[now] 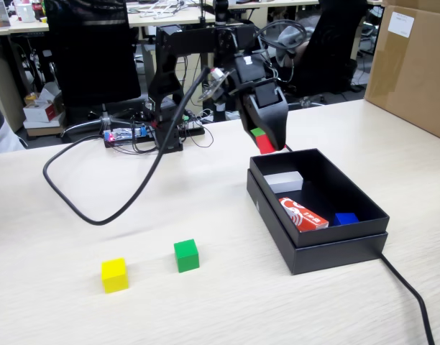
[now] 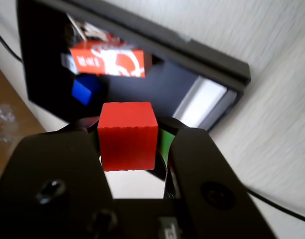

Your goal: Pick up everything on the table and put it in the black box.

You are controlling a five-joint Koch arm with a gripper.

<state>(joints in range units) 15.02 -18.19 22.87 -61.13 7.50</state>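
The red cube (image 2: 127, 135) sits clamped between the two jaws of the gripper (image 1: 265, 141), held in the air at upper centre of the fixed view, just above the far left corner of the black box (image 1: 335, 248). In the wrist view the cube fills the frame centre, with the box interior directly beyond it toward the upper left of the frame. The deciding relation: the box opening lies below and slightly ahead of the held cube, so the judged next move is a short advance over the rim followed by release. The box already contains a red-and-white packet (image 1: 303, 214), a small blue block (image 1: 346, 218) and a pale flat piece (image 1: 285, 180); the drop point should avoid these. The green cube (image 1: 186, 255) and the yellow cube (image 1: 114, 274) rest on the table (image 1: 62, 302) at lower left of the fixed view, well apart from the box, not yet collected. A black cable (image 1: 83, 205) loops across the table to the left of the arm.
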